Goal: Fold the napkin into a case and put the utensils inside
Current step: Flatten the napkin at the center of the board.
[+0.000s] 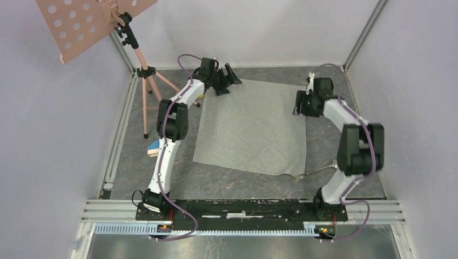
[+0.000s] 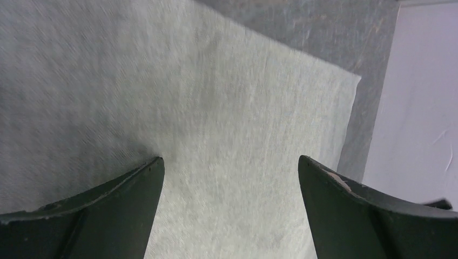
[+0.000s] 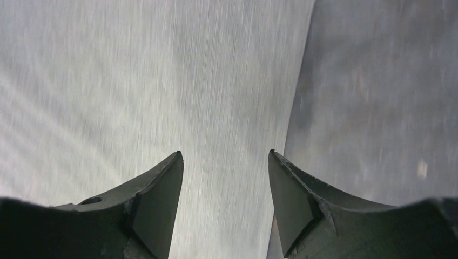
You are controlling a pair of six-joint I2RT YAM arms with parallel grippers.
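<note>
The napkin (image 1: 251, 127), a pale grey-green cloth, lies spread flat as one open sheet in the middle of the table; no case is in view. My left gripper (image 1: 229, 78) hovers over its far left corner, open, with only cloth (image 2: 227, 108) below the gap (image 2: 231, 162). My right gripper (image 1: 298, 102) stands at the napkin's right edge near the far corner, open and empty (image 3: 225, 156), the cloth edge (image 3: 162, 81) running just under its right finger. A silver utensil (image 1: 318, 170) pokes out by the napkin's near right corner, partly hidden by the right arm.
A tripod stand (image 1: 143, 70) with a pink perforated board (image 1: 86, 21) stands at the far left. A small yellow and teal block (image 1: 153, 148) lies left of the left arm. Frame posts and white walls enclose the dark table (image 1: 227, 181).
</note>
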